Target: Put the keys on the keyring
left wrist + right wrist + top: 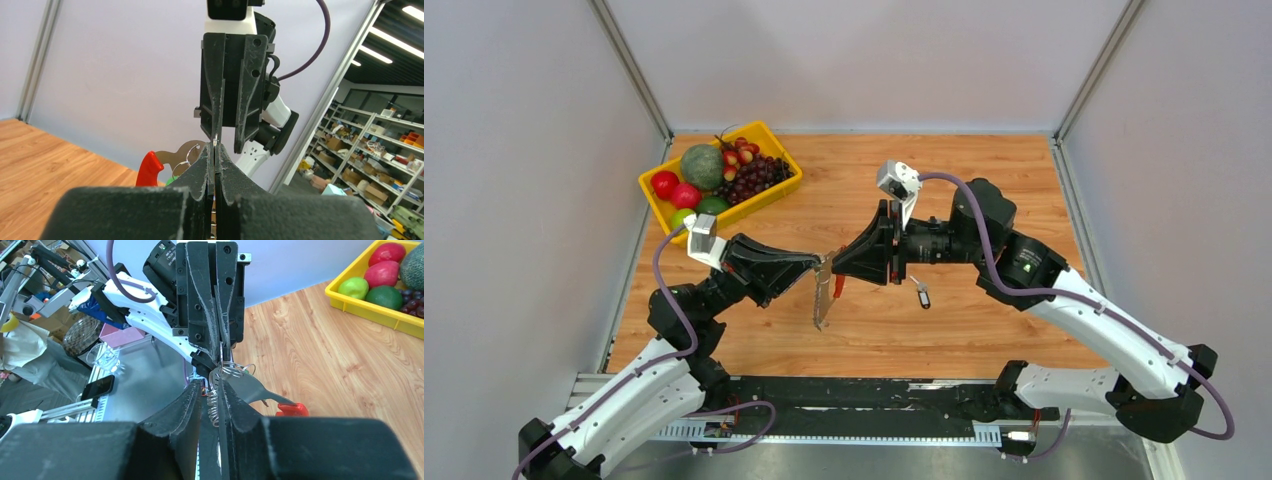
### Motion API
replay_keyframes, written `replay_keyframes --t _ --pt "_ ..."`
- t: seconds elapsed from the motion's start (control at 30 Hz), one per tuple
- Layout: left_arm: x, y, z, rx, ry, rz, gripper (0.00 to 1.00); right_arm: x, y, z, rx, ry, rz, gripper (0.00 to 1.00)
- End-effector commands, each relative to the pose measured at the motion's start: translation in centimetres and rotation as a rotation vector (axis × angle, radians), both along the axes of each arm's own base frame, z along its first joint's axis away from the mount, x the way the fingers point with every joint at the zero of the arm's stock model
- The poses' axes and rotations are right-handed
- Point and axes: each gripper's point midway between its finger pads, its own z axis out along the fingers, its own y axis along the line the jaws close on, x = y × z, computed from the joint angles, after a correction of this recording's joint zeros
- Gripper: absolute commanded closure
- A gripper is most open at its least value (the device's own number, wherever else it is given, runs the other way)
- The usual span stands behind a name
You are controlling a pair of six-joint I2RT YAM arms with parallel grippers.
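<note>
Both arms meet above the middle of the wooden table [984, 180], their tips nearly nose to nose.

Left gripper [816, 262]: jaws pressed fully together, a thin edge of metal pinched at the very tip. It has the keyring [823, 300], which hangs below the tip, clear of the table.

Right gripper [836, 268]: jaws stand a narrow gap apart. In the right wrist view the keyring's wire loops [215, 407] sit in that gap. From the left wrist view one finger meets the metal at its tip while the other stands off. We cannot tell whether it has any real grip.

Keyring parts, as we see them:
- grey fan-shaped piece [250, 387], sticking out to one side of the loops
- red tag [292, 410], at the far end of the grey piece, lower down
- green bit [172, 179], just beside the red tag, mostly hidden behind the left gripper's body

The key [922, 296] lies flat on the table by itself, near the right gripper and on its right-hand side, closer to the arm bases. It is small and silver with a dark head. It is apart from the keyring and touches neither gripper, so it is not yet on the ring.

A yellow basket [649, 190] sits in the far left corner of the table, well apart from the grippers, holding fruit [702, 166]: a green melon, dark and red grapes, and some red and green round pieces.
</note>
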Motion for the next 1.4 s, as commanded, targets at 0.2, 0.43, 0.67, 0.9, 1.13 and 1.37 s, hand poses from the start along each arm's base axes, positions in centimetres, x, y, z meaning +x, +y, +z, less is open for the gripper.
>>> replay_keyframes --t 0.2,0.43,0.67,0.9,1.13,1.37 --pt "-0.8 0.9 1.9 -0.080 -0.039 -0.002 1.00 0.0 1.3 1.9 0.060 -0.009 0.022 0.79" --pt "-0.9 0.8 1.8 -0.075 -0.038 -0.012 1.00 0.1 1.5 2.4 0.073 -0.021 0.020 0.80" --pt "-0.8 0.6 1.5 -0.068 -0.031 -0.021 1.00 0.1 1.7 2.9 0.085 -0.034 0.023 0.80" --pt "-1.0 0.5 1.4 -0.062 -0.032 -0.035 1.00 0.3 1.8 3.3 0.092 -0.047 0.008 0.82" --pt "-1.0 0.3 1.2 -0.058 -0.028 -0.046 1.00 0.4 1.8 3.8 0.104 -0.069 0.000 0.82" --pt "-1.4 0.6 1.5 -0.069 -0.036 -0.050 1.00 0.6 1.6 4.0 0.108 -0.092 -0.020 0.75"
